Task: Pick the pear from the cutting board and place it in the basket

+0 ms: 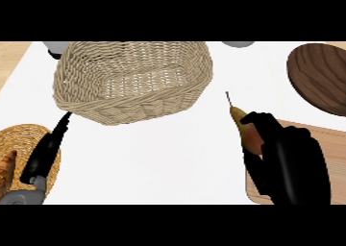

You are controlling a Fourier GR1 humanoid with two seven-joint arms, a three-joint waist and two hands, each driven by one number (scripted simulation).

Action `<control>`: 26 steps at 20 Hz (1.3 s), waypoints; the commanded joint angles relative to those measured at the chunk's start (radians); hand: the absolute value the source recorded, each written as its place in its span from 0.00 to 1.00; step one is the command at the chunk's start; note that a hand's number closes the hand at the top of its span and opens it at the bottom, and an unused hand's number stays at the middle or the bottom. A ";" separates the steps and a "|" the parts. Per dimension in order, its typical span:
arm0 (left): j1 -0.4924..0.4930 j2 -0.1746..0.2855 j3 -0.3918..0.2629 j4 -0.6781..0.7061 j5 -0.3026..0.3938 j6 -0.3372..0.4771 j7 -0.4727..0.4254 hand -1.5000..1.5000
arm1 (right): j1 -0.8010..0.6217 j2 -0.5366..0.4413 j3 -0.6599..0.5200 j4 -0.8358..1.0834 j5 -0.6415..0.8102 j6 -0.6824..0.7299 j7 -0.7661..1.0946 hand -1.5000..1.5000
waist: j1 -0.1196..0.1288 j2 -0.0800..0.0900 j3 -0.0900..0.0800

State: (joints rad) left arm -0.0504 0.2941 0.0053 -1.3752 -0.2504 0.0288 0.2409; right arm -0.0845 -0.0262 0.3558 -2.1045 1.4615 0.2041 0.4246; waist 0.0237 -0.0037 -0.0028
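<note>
My right hand (pixel 296 163) is curled round the pear (pixel 244 127) and hides most of it. The pear is at the left edge of the cutting board (pixel 335 144), near the right side of the view. Its long way runs from me toward the far side of the worktop (pixel 162 163). Its thin stem (pixel 228 98) points away from me and leans a bit left. I cannot tell if the pear touches the board. The basket (pixel 126 113) is farther back and to the left, apart from the pear. My left hand (pixel 48 146) is low on the left, fingers straight, pointing at the basket.
</note>
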 commanded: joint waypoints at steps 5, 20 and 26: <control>-0.037 0.021 0.022 0.002 0.004 -0.016 0.011 0.50 | -0.443 0.026 0.028 -0.107 -0.321 0.293 0.381 1.00 | 0.000 0.001 0.000; -0.003 -0.040 0.008 0.006 -0.028 0.017 0.001 0.50 | -1.080 0.026 -0.070 0.395 -0.746 0.145 0.724 1.00 | -0.004 0.002 0.001; -0.020 -0.029 0.025 -0.006 -0.018 -0.009 0.023 0.50 | -1.127 0.026 -0.034 0.687 -0.758 -0.021 0.586 1.00 | -0.004 0.005 0.002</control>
State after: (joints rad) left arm -0.0556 0.2673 0.0183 -1.3876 -0.2703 0.0216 0.2520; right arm -1.1523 -0.0033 0.3129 -1.5483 0.7416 0.2602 0.9863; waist 0.0236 0.0009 -0.0013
